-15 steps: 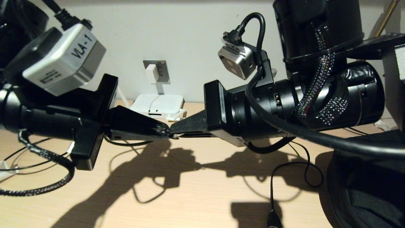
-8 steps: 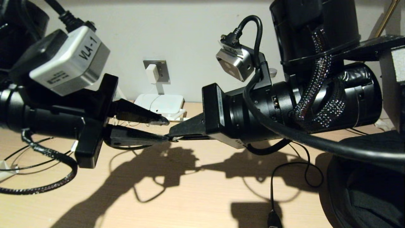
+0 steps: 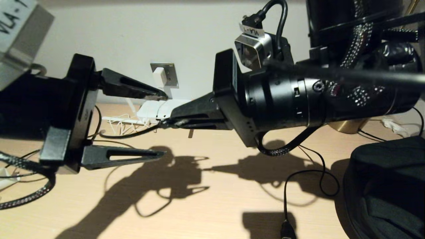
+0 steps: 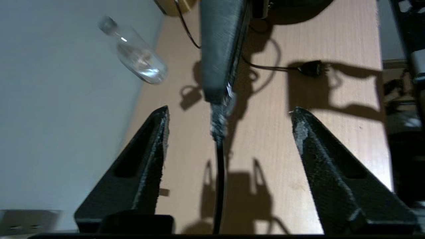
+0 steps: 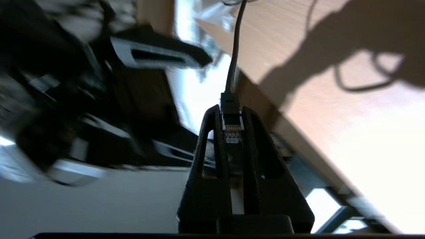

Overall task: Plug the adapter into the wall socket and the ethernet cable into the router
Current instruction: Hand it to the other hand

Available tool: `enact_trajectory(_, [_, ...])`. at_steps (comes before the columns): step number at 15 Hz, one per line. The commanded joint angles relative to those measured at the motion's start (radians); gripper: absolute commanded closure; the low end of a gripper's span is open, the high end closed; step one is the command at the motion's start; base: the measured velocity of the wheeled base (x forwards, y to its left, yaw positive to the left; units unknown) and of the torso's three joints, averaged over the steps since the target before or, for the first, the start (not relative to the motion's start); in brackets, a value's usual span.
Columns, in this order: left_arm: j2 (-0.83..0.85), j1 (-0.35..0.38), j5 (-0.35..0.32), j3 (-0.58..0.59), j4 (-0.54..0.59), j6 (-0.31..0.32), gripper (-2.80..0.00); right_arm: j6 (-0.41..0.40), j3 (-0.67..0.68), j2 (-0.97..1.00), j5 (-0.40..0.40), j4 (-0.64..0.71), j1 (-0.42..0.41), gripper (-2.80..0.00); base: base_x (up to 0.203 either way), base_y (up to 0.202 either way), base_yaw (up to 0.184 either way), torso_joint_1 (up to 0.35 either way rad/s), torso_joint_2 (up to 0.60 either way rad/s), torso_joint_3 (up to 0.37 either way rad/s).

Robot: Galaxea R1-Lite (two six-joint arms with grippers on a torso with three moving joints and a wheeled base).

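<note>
Against the wall at the bench's [image 3: 212, 199] back edge, the router [image 3: 156, 109] waits; right hand [image 5: 232, 132], pinching the cable [image 5: 234, 49], should align squarely; left hand [image 3: 161, 124] is spread.

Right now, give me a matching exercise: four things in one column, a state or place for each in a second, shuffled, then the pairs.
Things:
1. adapter
2. ethernet cable
3. left gripper
4. router

States:
A. open, holding nothing
B. lying on the desk below the wall socket
C. plugged into the wall socket
D. connector clamped in the shut right gripper

Pairs: 1-C, 2-D, 3-A, 4-B
</note>
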Motion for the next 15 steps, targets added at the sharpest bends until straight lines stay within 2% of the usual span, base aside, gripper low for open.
enact_trajectory(1, [-0.076,0.0,-0.004,0.047,-0.049,0.007,-2.8,0.16,-0.057,0.012,0.007,0.013,-0.006,0.0,0.0,0.0,0.0,0.0,0.0,0.0])
enact_trajectory(4, [-0.187,0.0,-0.004,0.183,-0.193,0.006,-2.8,0.379,-0.15,0.033,0.088,0.05,-0.011,0.0,0.0,0.0,0.0,0.0,0.0,0.0])
enact_trajectory(6, [-0.228,0.0,-0.004,0.258,-0.333,0.007,-2.8,0.525,-0.174,0.04,0.151,0.056,-0.015,0.0,0.0,0.0,0.0,0.0,0.0,0.0])
enact_trajectory(8, [-0.234,0.0,-0.007,0.306,-0.479,0.005,-2.8,0.59,-0.177,0.039,0.215,0.076,-0.016,0.0,0.0,0.0,0.0,0.0,0.0,0.0])
enact_trajectory(10, [-0.226,-0.003,-0.007,0.32,-0.57,0.003,-2.8,0.663,-0.192,0.029,0.267,0.083,-0.017,0.0,0.0,0.0,0.0,0.0,0.0,0.0])
enact_trajectory(11, [-0.231,-0.004,-0.007,0.325,-0.583,0.003,-2.8,0.696,-0.202,0.028,0.272,0.083,-0.018,0.0,0.0,0.0,0.0,0.0,0.0,0.0])
enact_trajectory(15, [-0.249,-0.017,-0.011,0.334,-0.584,0.003,-2.8,0.734,-0.215,0.02,0.326,0.084,-0.018,0.0,0.0,0.0,0.0,0.0,0.0,0.0])
